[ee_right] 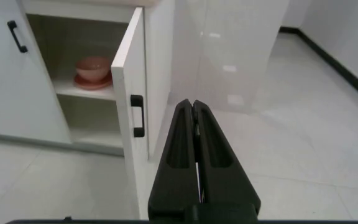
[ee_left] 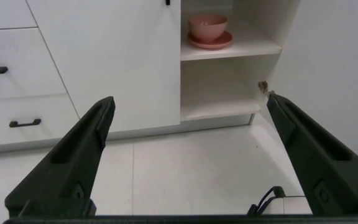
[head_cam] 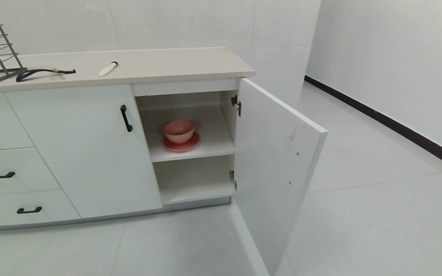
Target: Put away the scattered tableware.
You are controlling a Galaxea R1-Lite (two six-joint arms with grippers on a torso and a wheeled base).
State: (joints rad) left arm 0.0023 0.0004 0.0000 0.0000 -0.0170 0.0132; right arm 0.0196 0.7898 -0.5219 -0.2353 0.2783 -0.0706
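Sitting on the shelf (head_cam: 213, 142), door (head_cam: 278, 153) open: bowl (head_cam: 178, 130) stacked on plate (head_cam: 181, 145) | handling: likely light, rigid, slick, chippable; take bowl by rim | left claw (ee_left: 189, 101) spread wide | right claw (ee_right: 193, 104) pinched together, empty

A long white cabinet (head_cam: 71, 153) with a pale countertop (head_cam: 159, 65) stands against a white tiled wall (head_cam: 167, 23). Its right-hand door (head_cam: 278, 161) is swung open over a shelf (head_cam: 213, 147), with a closed door (head_cam: 90, 161) and black-handled drawers (head_cam: 0, 175) to that door's left. In front of the cabinet lies a floor (head_cam: 359, 214) of large pale tiles, and to its right a second white wall (head_cam: 390, 50) carries a black baseboard (head_cam: 390, 124).
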